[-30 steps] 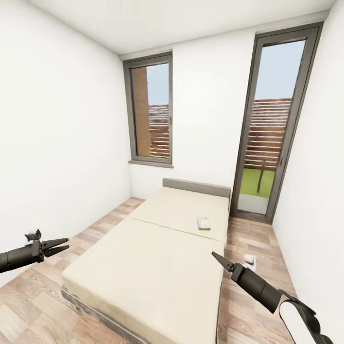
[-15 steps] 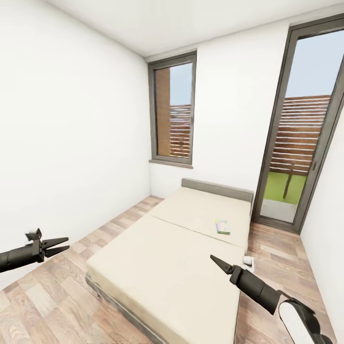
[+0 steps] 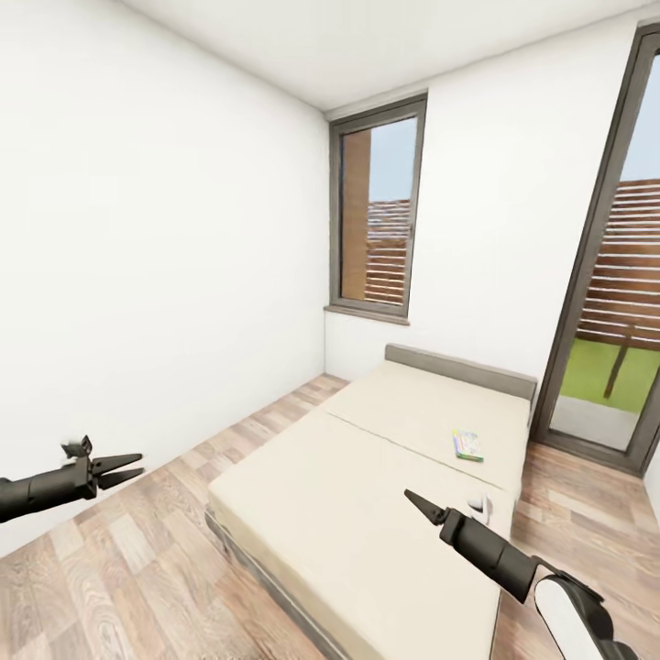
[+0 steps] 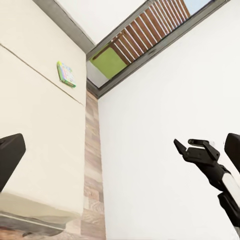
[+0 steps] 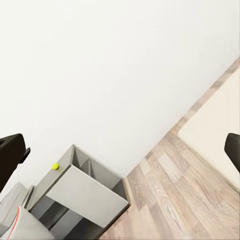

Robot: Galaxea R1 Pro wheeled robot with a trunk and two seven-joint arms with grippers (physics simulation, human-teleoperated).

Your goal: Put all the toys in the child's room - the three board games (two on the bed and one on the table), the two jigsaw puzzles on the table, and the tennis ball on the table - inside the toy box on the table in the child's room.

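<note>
White walls and a wood-plank floor (image 3: 137,568) surround the bed (image 3: 367,513), whose cream mattress carries one board game (image 3: 467,445) on its far panel near the glass door (image 3: 614,312); its lid print is too small to read. The small white thing seen at the bed's edge is part of the right gripper. Both the left gripper (image 3: 128,466) and right gripper (image 3: 414,500) hang empty, jaws parted. The right wrist view shows the tennis ball (image 5: 55,166) on the table (image 5: 85,192).
</note>
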